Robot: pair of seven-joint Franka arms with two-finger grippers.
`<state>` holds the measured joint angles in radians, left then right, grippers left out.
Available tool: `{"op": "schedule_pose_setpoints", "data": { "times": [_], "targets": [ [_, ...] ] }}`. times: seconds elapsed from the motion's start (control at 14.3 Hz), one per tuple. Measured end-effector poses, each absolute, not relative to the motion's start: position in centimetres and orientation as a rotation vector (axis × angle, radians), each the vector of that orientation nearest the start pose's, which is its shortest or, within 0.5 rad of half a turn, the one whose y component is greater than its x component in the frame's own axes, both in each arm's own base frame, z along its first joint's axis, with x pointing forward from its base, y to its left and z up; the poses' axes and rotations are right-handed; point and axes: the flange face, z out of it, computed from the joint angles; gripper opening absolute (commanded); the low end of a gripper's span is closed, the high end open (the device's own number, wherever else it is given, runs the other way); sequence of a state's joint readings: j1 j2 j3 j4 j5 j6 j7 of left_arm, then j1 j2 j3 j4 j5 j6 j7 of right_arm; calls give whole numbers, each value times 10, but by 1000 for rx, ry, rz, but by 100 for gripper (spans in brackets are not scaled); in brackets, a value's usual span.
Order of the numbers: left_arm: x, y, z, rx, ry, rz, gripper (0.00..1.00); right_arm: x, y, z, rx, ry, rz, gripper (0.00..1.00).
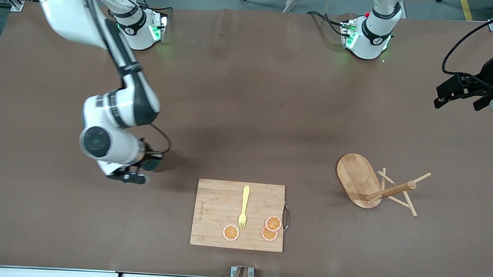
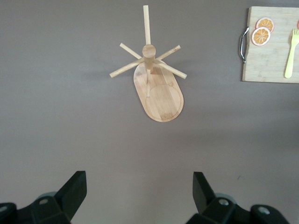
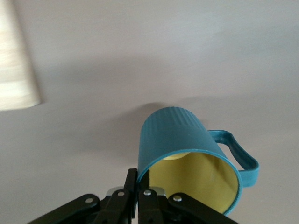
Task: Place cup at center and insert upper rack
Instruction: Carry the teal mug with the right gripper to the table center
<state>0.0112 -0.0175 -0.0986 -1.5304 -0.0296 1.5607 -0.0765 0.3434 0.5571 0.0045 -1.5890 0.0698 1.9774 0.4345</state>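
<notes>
The right gripper (image 1: 137,173) hangs low over the brown table (image 1: 249,92), toward the right arm's end from the bamboo cutting board (image 1: 217,215), its fingers (image 3: 135,186) pinched together on the rim of the cup (image 3: 187,158). The right wrist view shows the teal ribbed mug tipped, its mustard-yellow inside facing the camera and its small handle (image 3: 240,158) turned away from the fingers; whether the cup's base touches the table cannot be told. In the front view only a dark sliver of the cup (image 1: 152,164) shows past the right arm's wrist.

The upper rack (image 1: 368,183) stands upright on the table toward the left arm's end from the cutting board, well apart from it. Its oval base (image 1: 356,176) lies flat, and its thick round post (image 1: 391,191) points straight up, with thin pegs (image 1: 396,186) crossing near the post's tip.

On the cutting board lie a yellow fork (image 1: 244,208) and three orange slices (image 1: 272,223), one beside the fork's tines and two overlapping near the board's metal handle (image 1: 286,217).

The left gripper (image 1: 459,95) waits high over the table's edge at the left arm's end, its fingers (image 2: 74,191) spread wide apart and holding nothing, the rack (image 2: 156,79) in its wrist camera's sight.
</notes>
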Motion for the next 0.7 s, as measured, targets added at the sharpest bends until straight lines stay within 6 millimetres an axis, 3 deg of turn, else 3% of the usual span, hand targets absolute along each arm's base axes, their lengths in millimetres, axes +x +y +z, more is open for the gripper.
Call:
{"op": "schedule_pose_setpoints", "data": {
  "times": [0.21, 0.49, 0.7],
  "targets": [
    [546, -52, 652, -3172, 19, -72, 100, 609, 322, 308, -3037, 123, 298, 0],
    [546, -52, 652, -3172, 19, -72, 100, 581, 415, 304, -3022, -64, 282, 0],
    [546, -52, 652, -3172, 19, -72, 100, 556, 473, 302, -3023, -73, 263, 0]
  ]
}}
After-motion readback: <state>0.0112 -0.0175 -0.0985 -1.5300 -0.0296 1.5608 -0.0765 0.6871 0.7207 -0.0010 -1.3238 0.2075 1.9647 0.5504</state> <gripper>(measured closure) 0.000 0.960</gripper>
